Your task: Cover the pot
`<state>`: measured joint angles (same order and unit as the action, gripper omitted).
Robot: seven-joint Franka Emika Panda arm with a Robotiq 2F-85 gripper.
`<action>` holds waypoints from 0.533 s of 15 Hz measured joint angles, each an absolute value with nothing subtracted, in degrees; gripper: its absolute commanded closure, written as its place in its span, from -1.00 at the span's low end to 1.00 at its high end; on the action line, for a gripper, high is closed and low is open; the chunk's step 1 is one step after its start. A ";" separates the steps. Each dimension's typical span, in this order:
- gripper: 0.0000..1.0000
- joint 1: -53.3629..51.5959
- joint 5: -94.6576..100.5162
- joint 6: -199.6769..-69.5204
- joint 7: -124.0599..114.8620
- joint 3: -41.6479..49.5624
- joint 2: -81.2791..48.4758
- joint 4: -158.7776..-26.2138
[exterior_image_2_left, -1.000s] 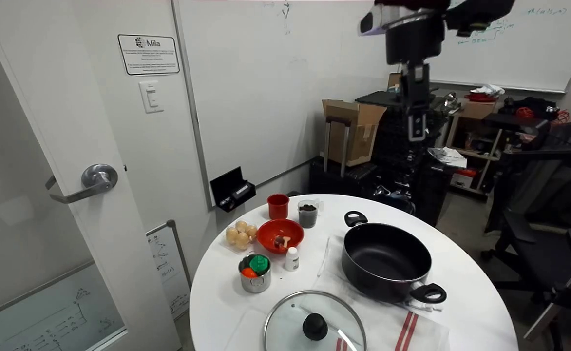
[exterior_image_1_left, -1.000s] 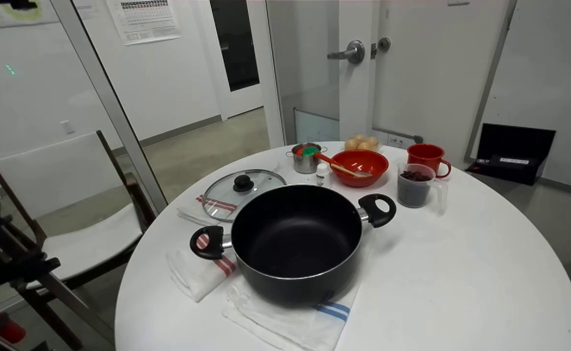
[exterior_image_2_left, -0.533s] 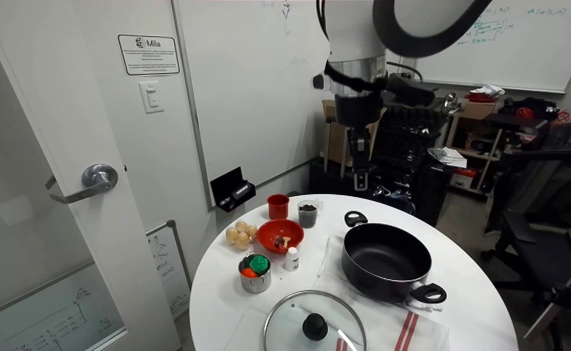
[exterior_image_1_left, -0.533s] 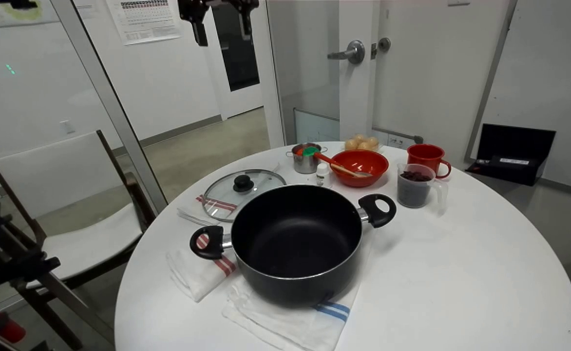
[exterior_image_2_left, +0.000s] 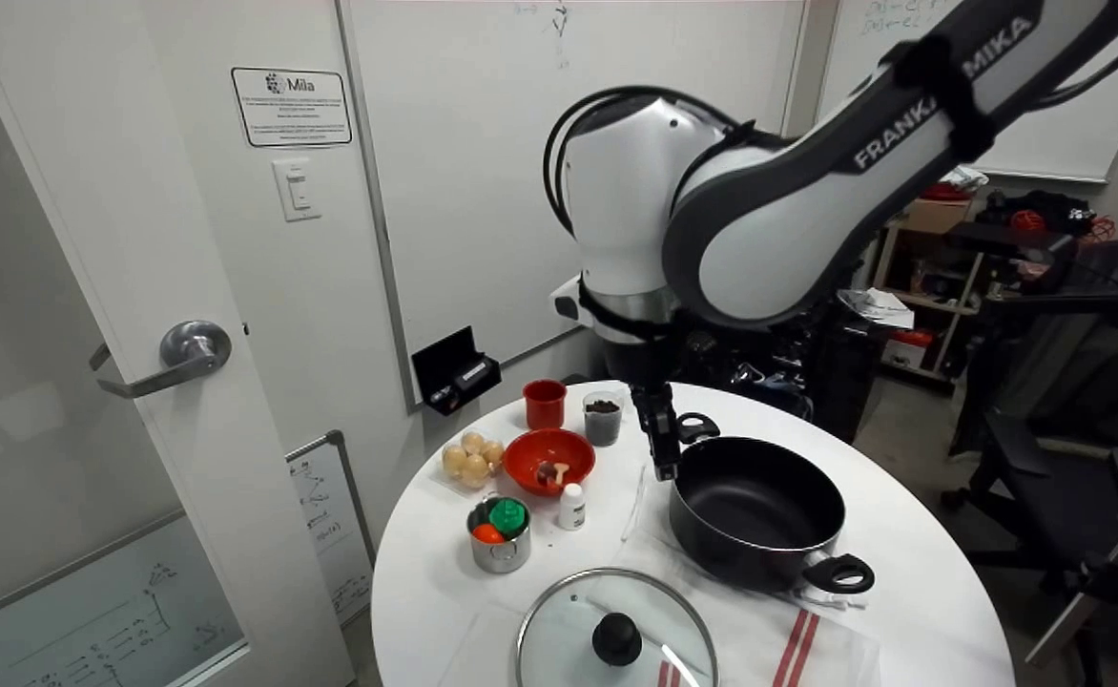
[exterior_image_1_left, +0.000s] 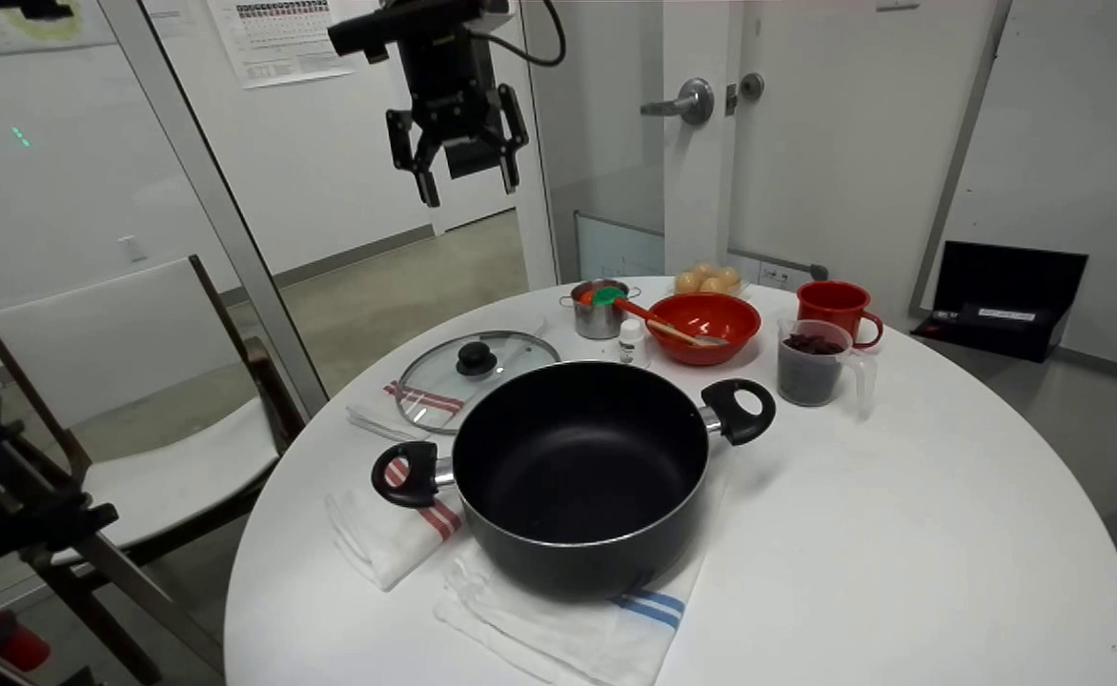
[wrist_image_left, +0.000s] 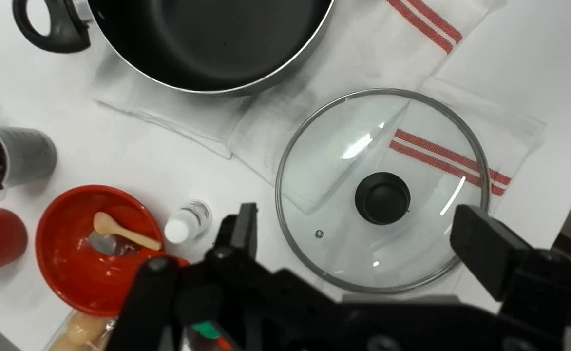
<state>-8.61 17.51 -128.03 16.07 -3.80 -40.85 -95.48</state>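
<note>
Jaws wide and holding nothing; lid [exterior_image_1_left: 478, 383] beside the uncovered pot [exterior_image_1_left: 582, 467]

Your pot stands upright on the desk [exterior_image_1_left: 911, 534], mouth bare, nothing visible inside, resting at least partly on a blue-striped towel [exterior_image_1_left: 606, 634], presumably as padding. The lid lies just beside it, over part of a red-striped cloth [wrist_image_left: 504, 146], with its black knob [wrist_image_left: 383, 198] on top. That way up, it offers you the knob as the natural grasp, and lying so near the pot it should need only a short carry. The red bowl [wrist_image_left: 66, 243] and white bottle [wrist_image_left: 188, 223] stand near the lid but, I judge, off its way to the pot.

Your jaws point downward, spread wide, gripping nothing. In an exterior view they hang well above the lid and touch nothing. In the wrist view the knob shows between their two sides, a little off centre. The gap looks ample for it, so line up before you lower; the bottle may be the thing to watch on the way down.
</note>
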 measured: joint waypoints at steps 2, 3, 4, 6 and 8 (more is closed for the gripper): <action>-1.00 -9.13 18.45 -128.31 17.71 -3.86 -44.83 -92.99; -1.00 -9.26 18.64 -128.46 18.68 -3.92 -46.71 -91.72; -1.00 -9.29 18.67 -128.57 19.95 -4.09 -48.65 -90.40; -1.00 -9.29 18.67 -128.61 22.34 -4.45 -52.40 -87.65; -1.00 -9.36 18.67 -128.61 24.44 -4.75 -56.27 -84.58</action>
